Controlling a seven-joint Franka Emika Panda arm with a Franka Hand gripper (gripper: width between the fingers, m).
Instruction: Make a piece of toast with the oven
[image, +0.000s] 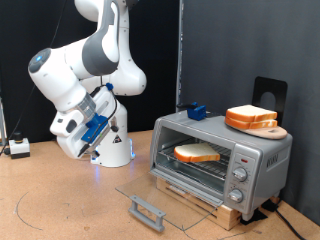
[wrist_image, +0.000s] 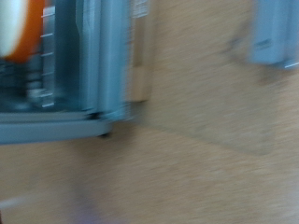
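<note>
The oven (image: 255, 160) stands at the exterior view's right on a wooden board, its glass door (image: 165, 195) folded down flat and the grey bar handle (image: 147, 210) near the table. The piece of toast (image: 198, 153) lies on the wire rack inside. My gripper (image: 68, 140) is tucked close to the robot's base at the exterior view's left, far from the oven, with nothing visible in it. The blurred wrist view shows the oven's front edge (wrist_image: 103, 65), an orange-and-white patch (wrist_image: 17, 28) that may be the toast, and the handle (wrist_image: 276, 37); no fingers show there.
A stack of like bread slices (image: 252, 118) sits on a wooden plate on top of the oven, beside a small blue object (image: 196, 111). A small white box with a cable (image: 18, 148) lies at the far left. Black curtains hang behind.
</note>
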